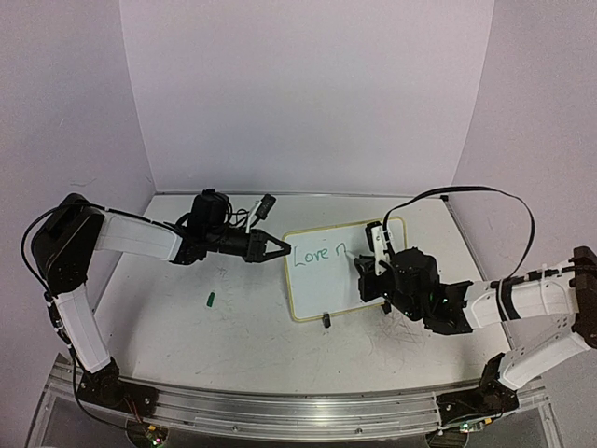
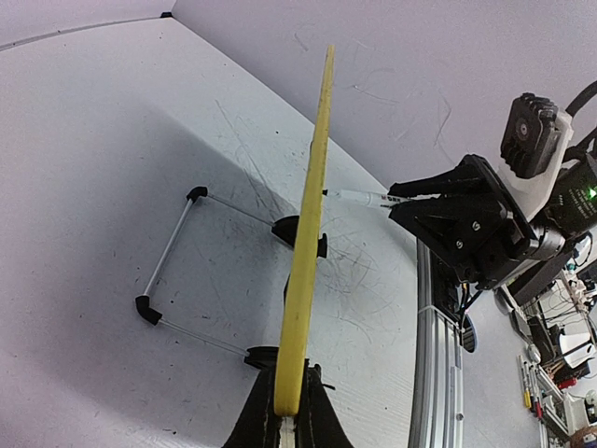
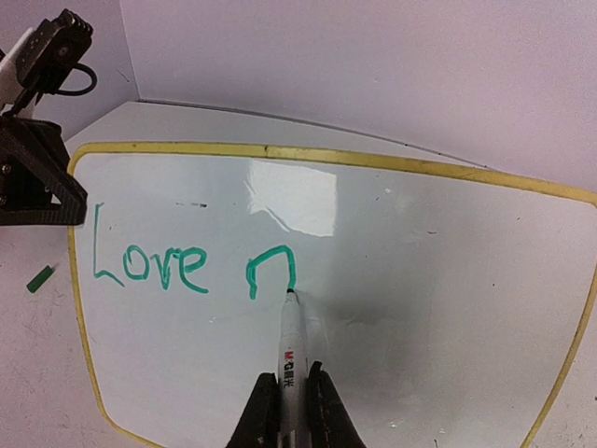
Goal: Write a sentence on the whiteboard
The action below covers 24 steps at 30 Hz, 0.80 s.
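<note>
The whiteboard (image 1: 322,291) stands tilted on the table, its pale-yellow frame (image 3: 280,152) running round it. "Love" (image 3: 149,266) is written on it in green, followed by an arch-shaped stroke (image 3: 270,266). My right gripper (image 3: 292,387) is shut on a white marker (image 3: 291,345), whose tip touches the board at the end of that stroke. My left gripper (image 2: 287,411) is shut on the board's left edge (image 2: 308,233), seen edge-on. In the top view the left gripper (image 1: 280,248) is at the board's left side and the right gripper (image 1: 367,268) is over its middle.
A small green marker cap (image 1: 212,299) lies on the table left of the board, also in the right wrist view (image 3: 40,278). Black clip feet (image 2: 317,245) and a thin wire stand (image 2: 168,271) prop the board. An aluminium rail (image 1: 298,406) runs along the near edge.
</note>
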Motion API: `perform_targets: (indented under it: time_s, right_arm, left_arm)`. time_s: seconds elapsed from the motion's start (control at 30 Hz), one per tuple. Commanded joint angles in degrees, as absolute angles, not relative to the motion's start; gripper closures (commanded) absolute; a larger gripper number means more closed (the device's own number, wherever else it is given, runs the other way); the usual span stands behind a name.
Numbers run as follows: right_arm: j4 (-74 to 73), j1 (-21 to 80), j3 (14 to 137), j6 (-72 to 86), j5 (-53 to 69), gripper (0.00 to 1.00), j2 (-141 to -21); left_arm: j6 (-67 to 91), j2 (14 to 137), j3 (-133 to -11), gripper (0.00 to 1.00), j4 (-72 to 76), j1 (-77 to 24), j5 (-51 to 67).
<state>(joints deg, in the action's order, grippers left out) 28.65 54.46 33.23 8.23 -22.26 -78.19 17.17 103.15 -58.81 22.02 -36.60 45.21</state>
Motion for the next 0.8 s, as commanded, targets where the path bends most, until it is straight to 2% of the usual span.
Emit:
perform_targets:
  time_s: [0.0, 0.77]
  right_arm:
    - [27.4, 54.4, 32.7, 8.8, -23.1, 1.0, -77.8]
    - [32.6, 54.1, 36.1, 6.1, -25.8, 1.0, -79.6]
  left_arm:
    - [15.2, 102.7, -60.0, 1.0, 19.0, -37.9, 43.7]
    - [15.2, 102.5, -60.0, 1.0, 18.8, -37.9, 43.7]
